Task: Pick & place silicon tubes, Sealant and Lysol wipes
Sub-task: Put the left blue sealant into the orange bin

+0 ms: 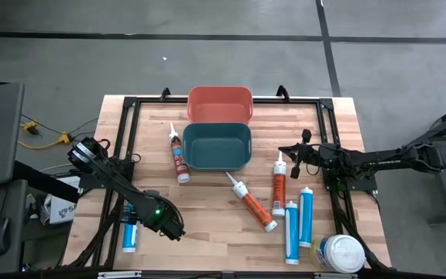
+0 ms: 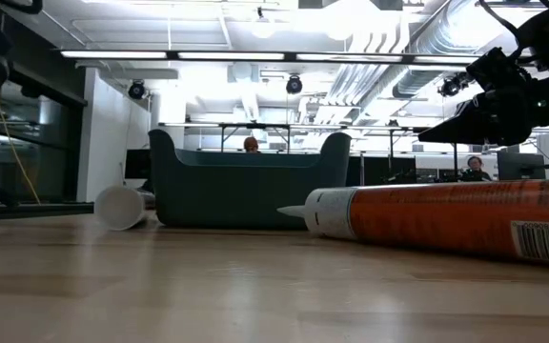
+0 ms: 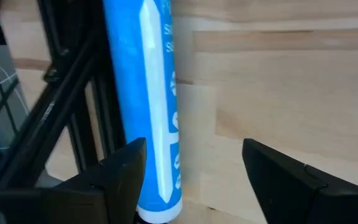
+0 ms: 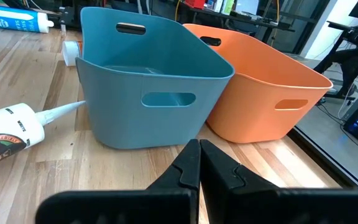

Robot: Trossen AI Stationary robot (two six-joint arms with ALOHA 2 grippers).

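A blue silicone tube (image 1: 128,232) lies flat near the table's near left corner, beside the black frame. My left gripper (image 1: 169,225) is open just right of it. In the left wrist view the tube (image 3: 148,106) runs along the inner side of one finger (image 3: 126,171), inside the gap. Two more blue tubes (image 1: 299,223) and three orange sealant tubes (image 1: 252,203) (image 1: 279,184) (image 1: 179,155) lie on the wood. The Lysol wipes canister (image 1: 339,253) is at the near right corner. My right gripper (image 1: 296,151) is shut and empty, raised right of the teal bin (image 1: 217,145).
An orange bin (image 1: 220,105) stands behind the teal bin at the far middle; both show in the right wrist view (image 4: 148,81) (image 4: 260,81). A black metal frame (image 1: 122,132) borders the table. Bare wood (image 1: 207,225) lies between the left gripper and the middle sealant tube.
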